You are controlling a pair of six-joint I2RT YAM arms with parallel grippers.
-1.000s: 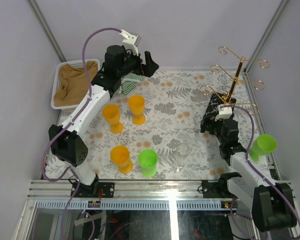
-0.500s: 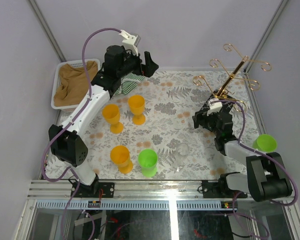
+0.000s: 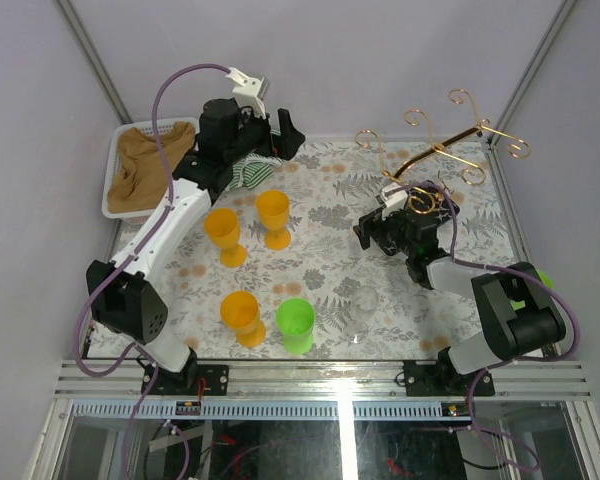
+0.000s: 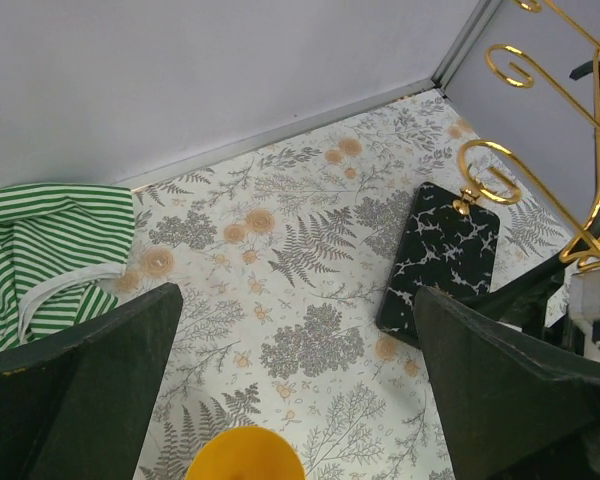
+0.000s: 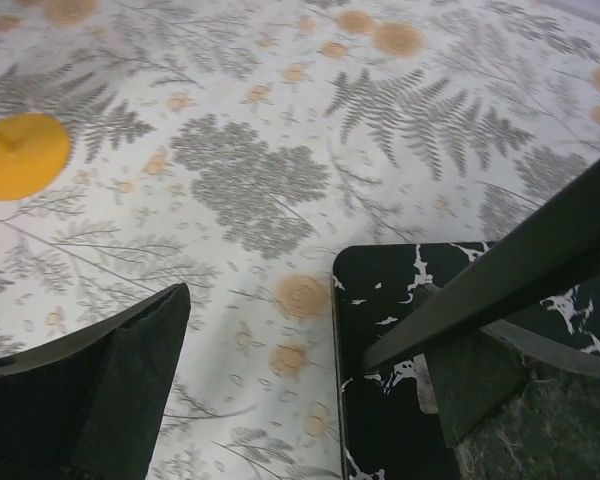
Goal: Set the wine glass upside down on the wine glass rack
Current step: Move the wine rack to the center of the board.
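Note:
The gold wire rack [image 3: 432,150] stands at the back right, with its black patterned base [image 3: 412,222] by my right gripper. The base [image 4: 440,258] and the gold hooks [image 4: 500,160] also show in the left wrist view. My right gripper [image 3: 375,232] is open, and one finger [image 5: 520,265] lies over the base [image 5: 390,400]. The clear wine glass [image 3: 365,300] stands faintly on the mat, nearer than the base, and nothing holds it. My left gripper [image 3: 282,135] is open and empty at the back, above the mat [image 4: 298,300].
Three orange goblets [image 3: 223,235] [image 3: 273,218] [image 3: 242,318] and a green cup [image 3: 296,325] stand centre-left. A white basket [image 3: 112,185] holding brown cloth is at the far left, and a green striped cloth [image 3: 248,172] lies beside it. Frame posts stand at the back corners.
My right arm has swung left. The rack has moved left with it and turned. My left gripper shifted slightly left.

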